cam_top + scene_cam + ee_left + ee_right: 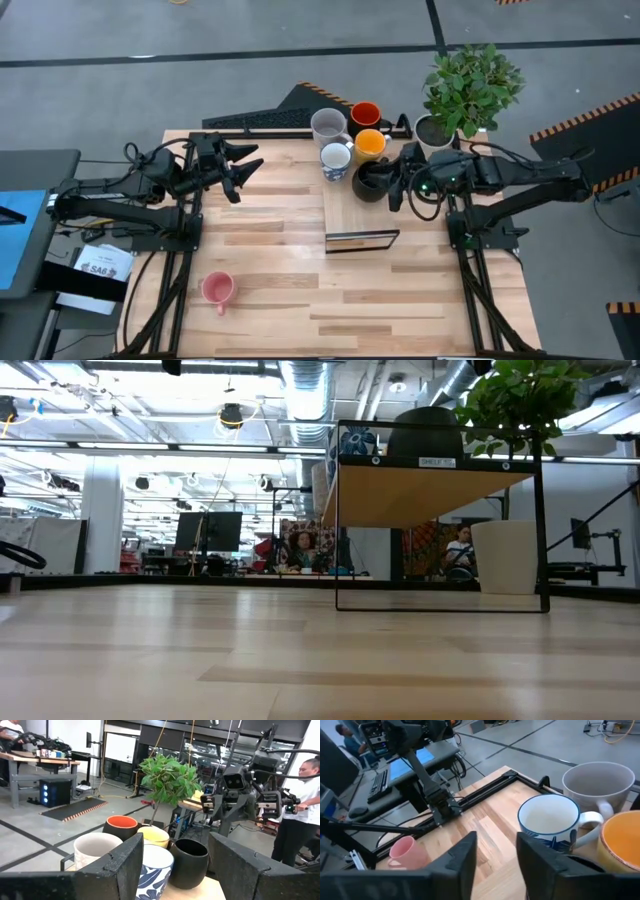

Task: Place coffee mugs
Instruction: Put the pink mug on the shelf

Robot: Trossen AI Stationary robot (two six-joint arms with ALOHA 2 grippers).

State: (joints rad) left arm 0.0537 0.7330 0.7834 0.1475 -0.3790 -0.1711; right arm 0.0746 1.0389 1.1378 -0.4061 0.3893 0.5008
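Five mugs stand close together on the far end of a raised wooden shelf (362, 215): pale grey (328, 124), red-orange (365, 113), yellow-orange (370, 144), white with blue outside (336, 158), and glossy black (368, 181). The pink mug (217, 290) lies on the table near its near-left corner. My right gripper (393, 187) is open just right of the black mug, pointing left; in its wrist view (496, 840) only bare wood shows between the fingers. My left gripper (240, 165) is open over the far left of the table, pointing toward the mugs (175, 840).
A white pot with a green plant (468, 85) stands at the far right corner, behind my right arm. The shelf's black metal frame (440, 605) stands on the table's right half. People show in the room beyond.
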